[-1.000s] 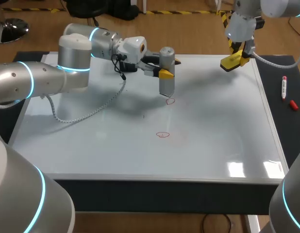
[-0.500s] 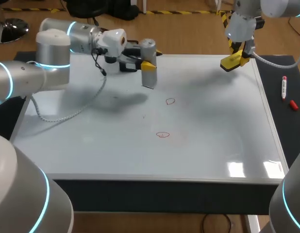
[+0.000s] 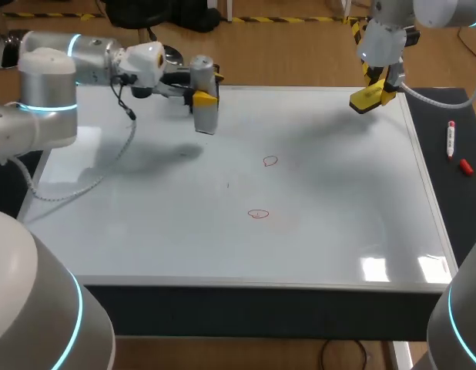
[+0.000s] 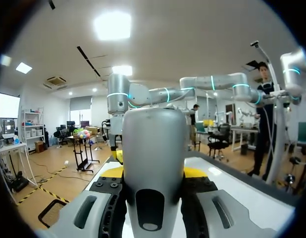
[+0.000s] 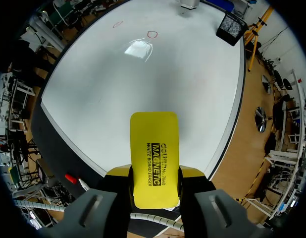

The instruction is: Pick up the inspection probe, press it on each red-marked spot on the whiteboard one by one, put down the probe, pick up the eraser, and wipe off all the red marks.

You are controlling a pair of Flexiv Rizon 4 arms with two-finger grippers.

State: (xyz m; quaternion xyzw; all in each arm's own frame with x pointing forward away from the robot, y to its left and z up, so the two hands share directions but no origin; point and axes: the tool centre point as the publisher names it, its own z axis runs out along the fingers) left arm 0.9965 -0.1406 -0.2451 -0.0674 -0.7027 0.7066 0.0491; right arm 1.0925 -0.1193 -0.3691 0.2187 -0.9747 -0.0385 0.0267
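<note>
The probe (image 3: pixel 204 116), a grey cylinder, hangs upright over the far left part of the whiteboard (image 3: pixel 338 216), well left of the marks. My left gripper (image 3: pixel 209 86) is shut on it from the side. In the left wrist view the probe (image 4: pixel 154 148) fills the gap between the yellow tips of that gripper (image 4: pixel 153 173). Two red marks (image 3: pixel 269 160) (image 3: pixel 258 213) sit mid-board. My right gripper (image 3: pixel 380 91) is shut on the yellow eraser (image 3: pixel 365 100), held above the far right corner. The right wrist view shows the eraser (image 5: pixel 154 153) clamped in that gripper (image 5: pixel 154 173), with both marks (image 5: pixel 152 34) (image 5: pixel 117 23) far ahead.
A marker pen (image 3: pixel 451 139) and a loose red cap (image 3: pixel 465 166) lie on the dark strip right of the board. The left arm's cable (image 3: pixel 107 169) droops over the board's left side.
My left arm has swung left and toward the far edge with the probe, away from the upper red mark. The right arm and eraser have not moved.
</note>
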